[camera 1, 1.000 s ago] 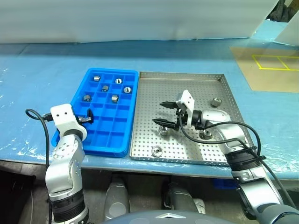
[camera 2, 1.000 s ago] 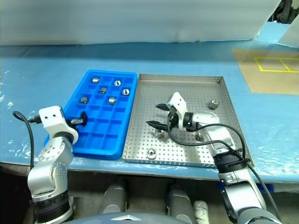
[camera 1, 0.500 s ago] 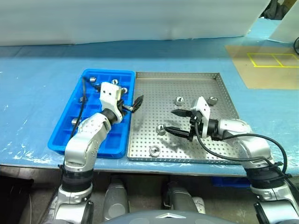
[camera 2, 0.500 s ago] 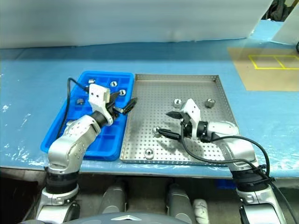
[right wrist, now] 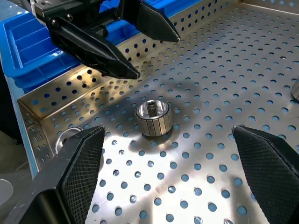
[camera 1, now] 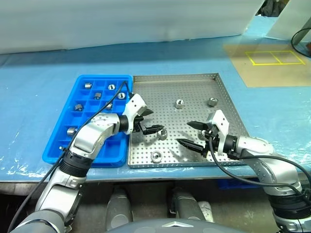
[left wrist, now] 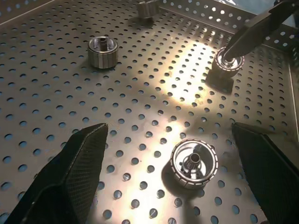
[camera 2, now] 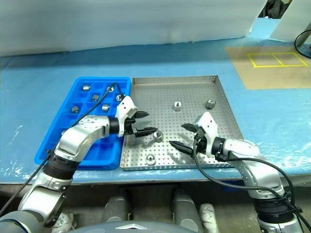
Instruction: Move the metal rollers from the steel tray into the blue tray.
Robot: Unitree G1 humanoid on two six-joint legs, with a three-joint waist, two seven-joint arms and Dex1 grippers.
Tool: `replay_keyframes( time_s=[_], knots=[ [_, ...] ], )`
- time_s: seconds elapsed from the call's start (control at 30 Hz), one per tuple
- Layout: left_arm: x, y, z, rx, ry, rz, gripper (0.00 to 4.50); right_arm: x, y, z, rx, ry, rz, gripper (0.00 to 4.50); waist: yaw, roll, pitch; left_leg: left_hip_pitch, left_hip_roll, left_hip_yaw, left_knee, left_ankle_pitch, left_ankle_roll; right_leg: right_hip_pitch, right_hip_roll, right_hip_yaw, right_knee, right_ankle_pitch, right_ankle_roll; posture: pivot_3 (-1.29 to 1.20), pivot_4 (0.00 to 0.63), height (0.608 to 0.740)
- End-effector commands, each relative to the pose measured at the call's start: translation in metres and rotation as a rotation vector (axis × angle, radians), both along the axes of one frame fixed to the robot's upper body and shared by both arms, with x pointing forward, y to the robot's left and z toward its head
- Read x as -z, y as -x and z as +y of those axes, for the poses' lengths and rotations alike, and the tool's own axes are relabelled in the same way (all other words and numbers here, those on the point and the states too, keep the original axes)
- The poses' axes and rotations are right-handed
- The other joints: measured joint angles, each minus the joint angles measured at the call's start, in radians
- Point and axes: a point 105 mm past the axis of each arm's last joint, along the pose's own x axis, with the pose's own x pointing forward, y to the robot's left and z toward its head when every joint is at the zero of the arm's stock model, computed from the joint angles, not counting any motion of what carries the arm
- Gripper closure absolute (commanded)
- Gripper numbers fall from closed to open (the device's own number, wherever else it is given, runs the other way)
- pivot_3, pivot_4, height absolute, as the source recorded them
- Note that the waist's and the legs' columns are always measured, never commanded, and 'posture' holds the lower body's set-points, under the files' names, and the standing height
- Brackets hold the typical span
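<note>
Both arms are built of rounded silver-grey metal segments joined by dark black rings at the joints. Each wrist carries a small white boxy housing, from which a thin black cable loops back along the arm. The left pincer (camera 1: 149, 120) and the right pincer (camera 1: 191, 134) each end in two slim black fingers tapering to points. Seen close in the wrist views, the fingers (left wrist: 70, 179) are broad at the base with a fine woven, carbon-like texture.
</note>
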Motion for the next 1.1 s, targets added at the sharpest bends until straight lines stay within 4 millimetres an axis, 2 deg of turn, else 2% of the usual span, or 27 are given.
replay_keyframes(
  time_s=[0.03, 0.13, 0.27, 0.43, 0.53, 0.63, 0.73, 0.77, 0.97, 1.1],
  knots=[
    [0.000, 0.006, -0.009, 0.092, -0.032, -0.023, 0.06, -0.013, 0.003, -0.002, 0.011, -0.005, -0.050, 0.00, -0.002, 0.000, 0.000, 0.000, 0.000, 0.000, 0.000, 0.000, 0.000, 0.000, 0.000, 0.000, 0.000, 0.000, 0.000, -0.36, 0.150, 0.740],
    [0.012, 0.007, -0.010, 0.113, -0.070, 0.001, 0.06, -0.013, 0.005, -0.004, 0.025, -0.002, -0.048, 0.00, -0.007, 0.000, 0.000, 0.000, 0.000, 0.000, 0.000, 0.000, 0.000, 0.000, 0.000, 0.000, 0.000, 0.000, 0.000, -0.37, 0.150, 0.740],
    [0.034, 0.005, -0.002, 0.132, -0.210, -0.014, 0.06, -0.013, 0.008, -0.004, 0.038, -0.003, -0.048, 0.00, -0.018, 0.000, 0.000, 0.000, 0.000, 0.000, 0.000, 0.000, 0.000, 0.000, 0.000, 0.000, 0.000, 0.000, 0.000, -0.38, 0.150, 0.740],
    [0.042, -0.001, 0.001, 0.106, -0.225, -0.012, 0.06, -0.013, 0.008, -0.004, 0.051, -0.003, -0.050, 0.00, -0.025, 0.000, 0.000, 0.001, 0.000, 0.000, 0.001, 0.000, 0.001, 0.001, 0.000, 0.000, 0.000, 0.000, 0.000, -0.39, 0.150, 0.740],
    [0.036, -0.007, -0.003, 0.058, -0.144, -0.002, 0.65, -0.012, 0.007, -0.004, 0.053, -0.004, -0.049, 0.00, -0.025, 0.001, -0.001, 0.002, 0.000, 0.000, 0.002, -0.001, 0.001, 0.003, 0.000, 0.000, 0.000, 0.000, 0.000, -0.38, 0.150, 0.740],
    [0.029, -0.006, -0.009, 0.043, -0.056, 0.047, 1.63, -0.011, 0.006, -0.003, 0.054, -0.003, -0.050, 0.00, -0.025, 0.001, -0.001, 0.001, 0.000, 0.000, 0.003, -0.001, 0.002, 0.003, 0.000, 0.000, 0.000, 0.000, 0.000, -0.38, 0.150, 0.740],
    [0.033, -0.004, -0.009, 0.039, -0.054, 0.066, 2.69, -0.011, 0.005, -0.003, 0.054, -0.002, -0.051, 0.00, -0.026, 0.001, -0.001, 0.001, 0.000, 0.000, 0.004, -0.002, 0.003, 0.003, 0.000, 0.000, 0.000, 0.000, 0.000, -0.38, 0.150, 0.740],
    [0.034, -0.004, -0.008, 0.035, -0.060, 0.068, 2.83, -0.011, 0.005, -0.003, 0.054, -0.002, -0.052, 0.00, -0.026, 0.001, 0.000, 0.001, 0.000, 0.000, 0.004, -0.002, 0.003, 0.003, 0.000, 0.000, 0.000, 0.000, 0.000, -0.37, 0.150, 0.740],
    [0.030, -0.004, -0.003, -0.001, -0.042, 0.096, 2.83, -0.011, 0.003, -0.003, 0.047, 0.001, -0.051, 0.00, -0.025, 0.001, -0.001, 0.001, 0.000, 0.000, 0.004, -0.002, 0.003, 0.003, 0.000, 0.000, 0.000, 0.000, 0.000, -0.34, 0.150, 0.740],
    [0.016, -0.010, 0.007, -0.105, -0.006, 0.056, 2.83, -0.011, -0.001, 0.001, 0.016, -0.001, -0.051, 0.00, -0.025, 0.001, 0.000, 0.001, 0.000, 0.000, 0.004, -0.002, 0.003, 0.003, 0.000, 0.000, 0.000, 0.000, 0.000, -0.28, 0.150, 0.740]
  ],
)
